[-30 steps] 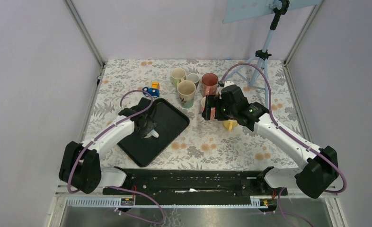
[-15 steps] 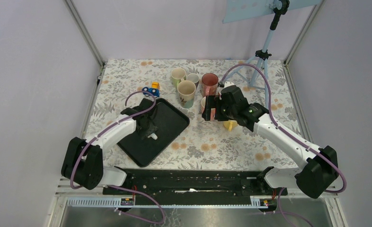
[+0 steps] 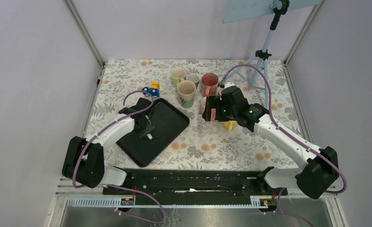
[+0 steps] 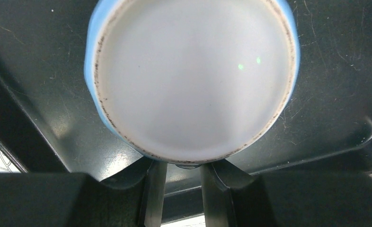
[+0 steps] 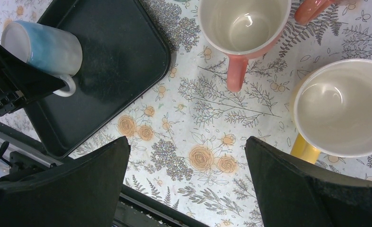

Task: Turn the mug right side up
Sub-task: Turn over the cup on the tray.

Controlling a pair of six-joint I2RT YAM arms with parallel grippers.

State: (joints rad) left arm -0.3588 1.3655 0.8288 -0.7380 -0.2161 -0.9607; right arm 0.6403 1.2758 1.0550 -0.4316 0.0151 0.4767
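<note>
The blue mug (image 4: 193, 75) is on the black tray (image 4: 340, 94), with its flat white base facing my left wrist camera. My left gripper (image 4: 183, 189) is closing on the mug's handle, and a bit of the handle shows between the fingers. In the right wrist view the blue mug (image 5: 47, 45) leans on the tray (image 5: 118, 61), handle low. From the top, the mug (image 3: 148, 135) is mostly hidden under my left gripper (image 3: 145, 128). My right gripper (image 3: 212, 109) is open and empty, above the cloth right of the tray.
Several upright mugs stand behind and to the right of the tray: a beige one (image 3: 186, 90), a pink one (image 3: 209, 82), a yellow one (image 3: 230, 125). A blue toy car (image 3: 151, 90) lies by the tray's far corner. A tripod (image 3: 262, 56) stands at the back right.
My left gripper has shifted slightly down on the tray with the mug in it. The right arm has not moved.
</note>
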